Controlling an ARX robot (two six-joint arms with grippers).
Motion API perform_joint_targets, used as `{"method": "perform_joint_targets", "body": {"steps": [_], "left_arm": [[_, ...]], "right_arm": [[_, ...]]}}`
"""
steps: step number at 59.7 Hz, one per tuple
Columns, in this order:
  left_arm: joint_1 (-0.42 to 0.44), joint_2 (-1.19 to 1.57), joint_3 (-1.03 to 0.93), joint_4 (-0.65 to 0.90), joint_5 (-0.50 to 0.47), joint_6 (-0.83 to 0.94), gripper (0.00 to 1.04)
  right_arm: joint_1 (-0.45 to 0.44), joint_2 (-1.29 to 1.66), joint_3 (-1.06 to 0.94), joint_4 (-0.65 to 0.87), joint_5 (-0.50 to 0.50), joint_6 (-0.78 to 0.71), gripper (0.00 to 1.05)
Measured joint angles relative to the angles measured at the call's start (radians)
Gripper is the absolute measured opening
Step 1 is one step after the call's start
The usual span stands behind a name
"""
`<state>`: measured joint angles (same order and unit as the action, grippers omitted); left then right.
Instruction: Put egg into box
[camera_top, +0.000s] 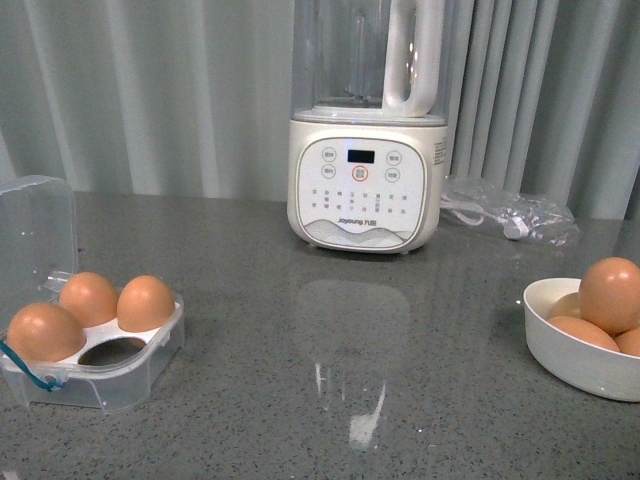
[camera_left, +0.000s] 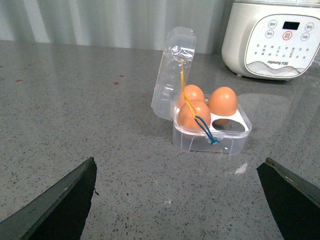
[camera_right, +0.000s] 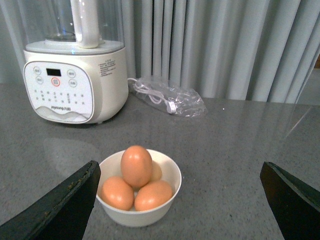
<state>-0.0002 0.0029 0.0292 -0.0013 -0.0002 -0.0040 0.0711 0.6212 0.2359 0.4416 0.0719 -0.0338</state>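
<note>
The clear egg box (camera_top: 120, 378) stands open at the front left with its lid up. It holds three brown eggs, and its front right cell (camera_top: 112, 351) is empty. It also shows in the left wrist view (camera_left: 210, 135). A white bowl (camera_top: 570, 350) at the right holds several brown eggs, with one egg (camera_top: 610, 293) on top. The bowl (camera_right: 137, 210) and the top egg (camera_right: 136, 166) show in the right wrist view. My left gripper (camera_left: 177, 200) is open and empty, short of the box. My right gripper (camera_right: 180, 200) is open and empty, near the bowl. Neither arm shows in the front view.
A white blender (camera_top: 366, 150) stands at the back centre. A clear bag with a white cord (camera_top: 510, 215) lies to its right. Grey curtains hang behind the grey stone table (camera_top: 330, 400).
</note>
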Motion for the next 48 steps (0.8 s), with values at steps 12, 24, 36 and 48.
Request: {"method": "perform_joint_targets", "body": {"steps": [12, 24, 36, 48], "left_arm": [[0.000, 0.000, 0.000, 0.000, 0.000, 0.000, 0.98], [0.000, 0.000, 0.000, 0.000, 0.000, 0.000, 0.98], [0.000, 0.000, 0.000, 0.000, 0.000, 0.000, 0.98], [0.000, 0.000, 0.000, 0.000, 0.000, 0.000, 0.98]], "right_arm": [[-0.086, 0.339, 0.200, 0.043, -0.092, 0.062, 0.98], [-0.089, 0.560, 0.388, -0.028, -0.127, 0.120, 0.98], [-0.054, 0.684, 0.477, -0.095, -0.124, 0.113, 0.98], [-0.032, 0.788, 0.498, -0.093, -0.137, 0.080, 0.98]]}}
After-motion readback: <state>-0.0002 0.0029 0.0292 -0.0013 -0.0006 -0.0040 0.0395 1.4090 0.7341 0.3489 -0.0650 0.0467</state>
